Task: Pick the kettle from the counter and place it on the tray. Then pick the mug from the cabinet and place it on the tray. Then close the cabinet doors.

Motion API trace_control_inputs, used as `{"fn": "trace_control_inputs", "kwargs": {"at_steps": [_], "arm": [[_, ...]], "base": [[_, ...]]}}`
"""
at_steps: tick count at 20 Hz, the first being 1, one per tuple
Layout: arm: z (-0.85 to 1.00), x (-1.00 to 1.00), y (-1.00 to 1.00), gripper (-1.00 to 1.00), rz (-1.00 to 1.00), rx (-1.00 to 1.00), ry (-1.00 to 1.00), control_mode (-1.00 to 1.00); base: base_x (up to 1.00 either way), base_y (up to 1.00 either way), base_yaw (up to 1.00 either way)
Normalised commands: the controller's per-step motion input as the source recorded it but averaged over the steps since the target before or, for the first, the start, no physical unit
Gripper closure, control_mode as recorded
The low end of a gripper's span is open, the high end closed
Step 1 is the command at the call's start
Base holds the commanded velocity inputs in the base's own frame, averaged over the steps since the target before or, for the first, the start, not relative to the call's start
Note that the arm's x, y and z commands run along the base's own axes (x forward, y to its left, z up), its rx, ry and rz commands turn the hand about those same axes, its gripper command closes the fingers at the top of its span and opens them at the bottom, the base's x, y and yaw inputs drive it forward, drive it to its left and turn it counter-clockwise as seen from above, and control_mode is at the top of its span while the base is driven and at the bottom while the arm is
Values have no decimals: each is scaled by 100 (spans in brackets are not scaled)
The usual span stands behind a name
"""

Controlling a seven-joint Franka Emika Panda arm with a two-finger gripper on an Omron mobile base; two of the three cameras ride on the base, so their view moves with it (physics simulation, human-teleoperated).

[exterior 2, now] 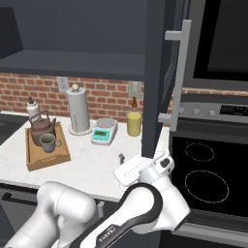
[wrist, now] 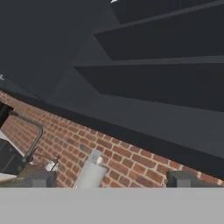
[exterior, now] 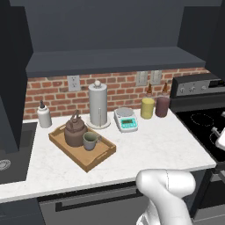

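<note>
Charcoal cabinet doors (exterior 2: 157, 72) are seen open, the right one just at 12 o'clock of the gripper (exterior 2: 125, 167), whose jaws are spread, released. The kettle (exterior 2: 42, 127) and mug (exterior 2: 48, 142) are set on the tray (exterior 2: 46, 156), far at 9 o'clock.

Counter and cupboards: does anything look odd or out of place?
Nothing is spilled or tipped: the kettle and mug stand upright on the tray. The one oddity is both cabinet doors standing open over the counter.
</note>
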Motion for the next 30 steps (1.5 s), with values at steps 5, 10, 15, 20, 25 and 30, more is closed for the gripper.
{"fn": "trace_control_inputs", "kwargs": {"at_steps": [5,10,15,20,25,30], "arm": [[4,14,-34,-100,0,13,-5,-100],[34,12,-40,-100,0,9,-7,-100],[55,4,-35,-100,0,2,-6,-100],[63,0,-24,-100,0,0,0,-100],[79,-4,-2,-100,0,-1,-3,-100],[74,-29,1,-100,0,-7,-10,-100]], "base": [[0,0,0],[0,0,0],[0,0,0],[0,0,0],[0,0,0],[0,0,0]]}}
